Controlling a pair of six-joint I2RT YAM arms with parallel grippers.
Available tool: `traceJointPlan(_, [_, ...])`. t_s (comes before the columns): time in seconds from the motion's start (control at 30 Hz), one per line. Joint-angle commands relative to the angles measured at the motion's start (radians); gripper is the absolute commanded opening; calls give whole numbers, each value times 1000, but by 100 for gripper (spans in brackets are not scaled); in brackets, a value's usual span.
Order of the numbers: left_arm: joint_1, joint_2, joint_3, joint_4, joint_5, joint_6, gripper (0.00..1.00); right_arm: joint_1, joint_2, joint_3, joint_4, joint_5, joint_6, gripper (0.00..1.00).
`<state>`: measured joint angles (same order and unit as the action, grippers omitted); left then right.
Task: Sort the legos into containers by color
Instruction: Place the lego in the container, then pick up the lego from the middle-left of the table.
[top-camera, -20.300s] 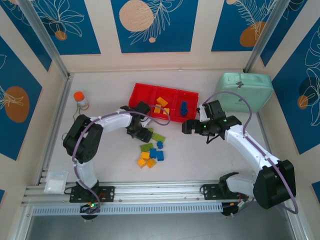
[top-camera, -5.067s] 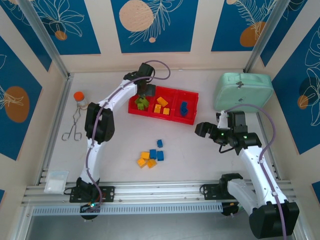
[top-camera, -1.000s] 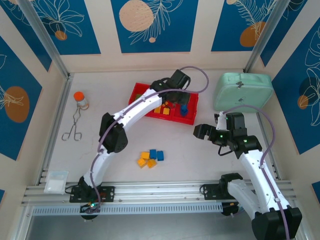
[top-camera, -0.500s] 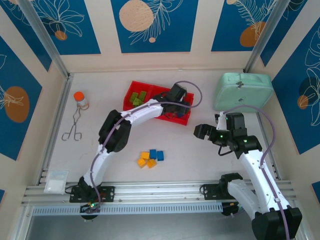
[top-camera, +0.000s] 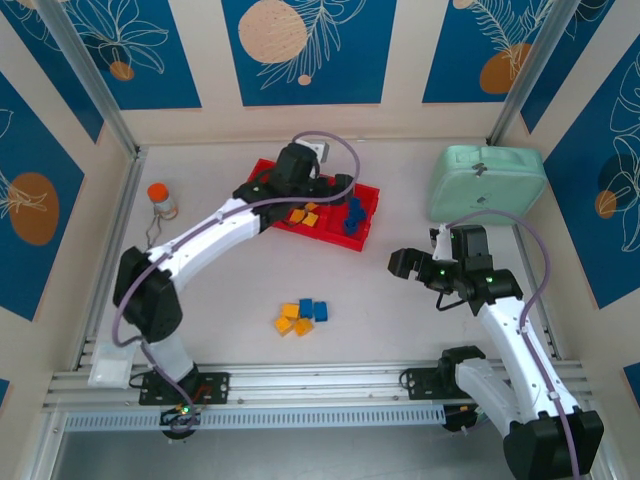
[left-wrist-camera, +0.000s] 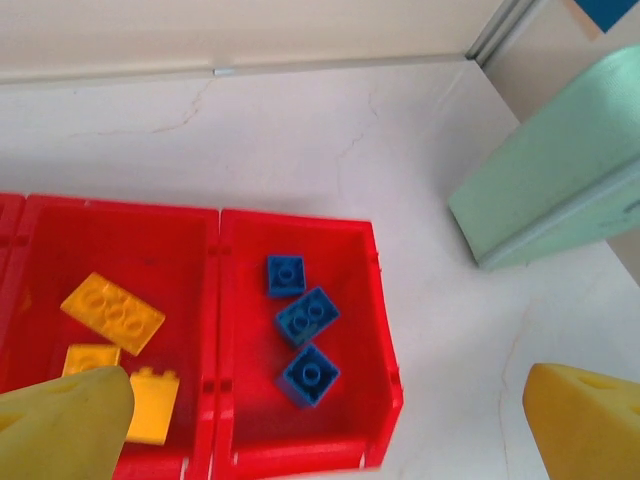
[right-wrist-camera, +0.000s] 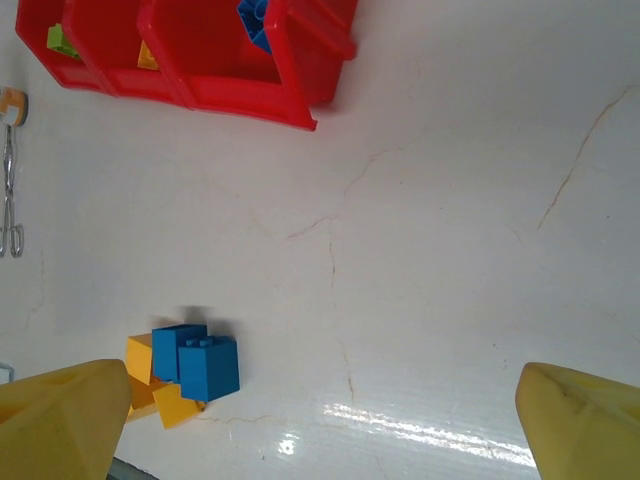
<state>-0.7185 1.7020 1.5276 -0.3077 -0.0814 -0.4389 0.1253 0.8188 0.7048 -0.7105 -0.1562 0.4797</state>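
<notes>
The bench (top-camera: 230, 290) carried the red tray (left-wrist-camera: 296, 217), which had slid and turned a little compared with a second earlier, probably nudged by the left arm working over it. The mint-green case (top-camera: 488, 182) stood well apart from the tray, beyond its blue end.

The real change was at the left hand (left-wrist-camera: 327, 400). A second earlier it had been partly open, low over the tray's end compartment. Now its fingers stood spread wide with nothing between them, and it hung above the tray, looking down into it. That read as a drop just made: three blue legos (left-wrist-camera: 305, 320) lay in the blue compartment (left-wrist-camera: 350, 290), close together, none on the dividers. In the compartment next to it lay the orange-yellow legos (left-wrist-camera: 112, 312), with no blue among those in view.

The right hand (right-wrist-camera: 322, 405) had not moved. It hung open and empty over bare bench, off the tray's blue end on the side nearer the arms.

What was left sat well apart from the tray, on the near side. These loose legos (top-camera: 300, 318) were a small cluster of blue and orange-yellow bricks touching one another. The sorting therefore looked far along but not finished. With the left hand freed, either arm could fairly go for that cluster next.
</notes>
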Motion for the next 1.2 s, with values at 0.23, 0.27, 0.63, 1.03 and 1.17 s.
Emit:
traceJointPlan(0.23, [-61, -307, -393, -364, -26, -63, 99, 2, 24, 24, -21, -27, 3, 99])
traceJointPlan(0.27, [-71, -331, -422, -395, -34, -83, 99, 4, 27, 21, -20, -21, 5, 99])
traceJointPlan(0.63, [-285, -526, -670, -493, -27, -303, 95, 5, 23, 20, -22, -11, 10, 99])
traceJointPlan(1.03, [-346, -408, -619, -585, 6, -103, 95, 17, 11, 15, -20, -3, 17, 99])
traceJointPlan(1.17, [-334, -379, -616, -590, 19, -27, 91, 18, 9, 12, -15, 0, 18, 99])
